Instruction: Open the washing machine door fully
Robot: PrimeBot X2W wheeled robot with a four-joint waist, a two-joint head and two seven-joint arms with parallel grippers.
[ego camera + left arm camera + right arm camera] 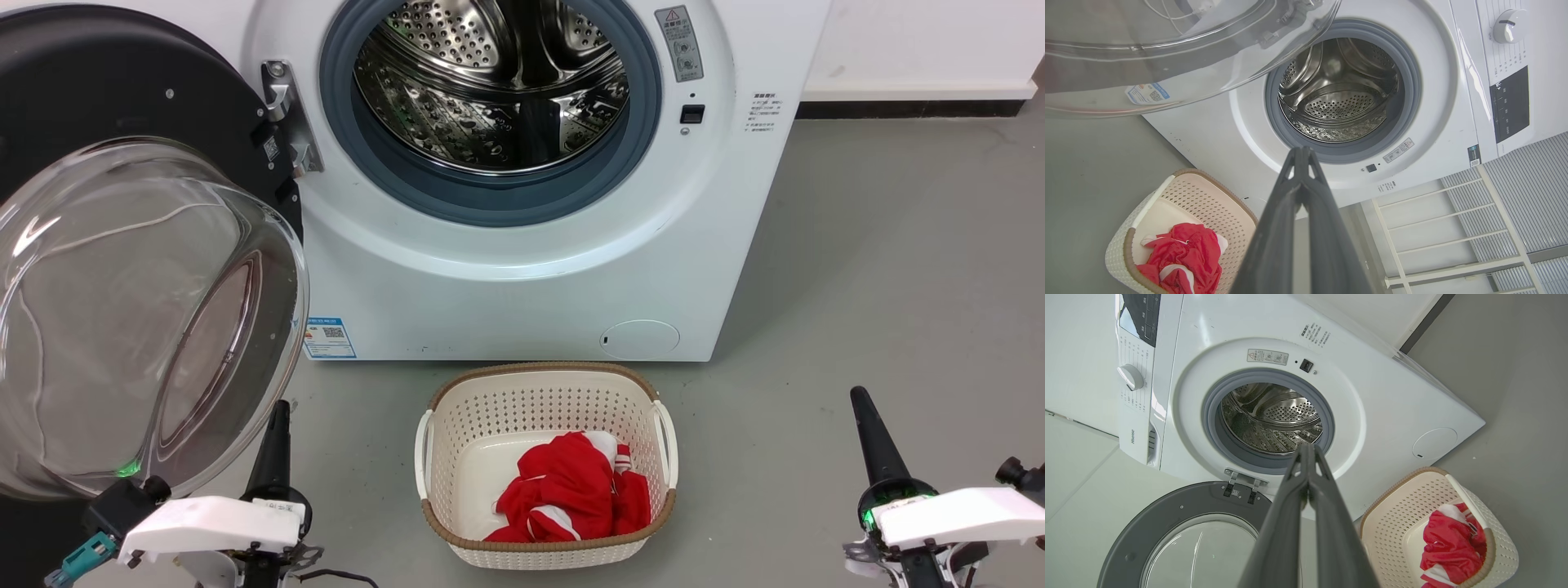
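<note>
The washing machine door (pixel 98 90) stood swung wide leftward, bowl facing outward; left hand (pixel 1301 155) and right hand (pixel 1307 451) were each closed, far apart.

We see bright, even indoor light, soft faint shadows on the grey floor (pixel 857 245), sharp glints on the steel drum (pixel 490 90) and the washing machine door (pixel 139 278) glass, and mild wide-angle stretching in both wrist views.

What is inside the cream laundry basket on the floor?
A crumpled red and white garment lies in the cream laundry basket, toward the robot's side. The remaining basket floor is bare. Anything beneath the garment is covered, so unseen.
</note>
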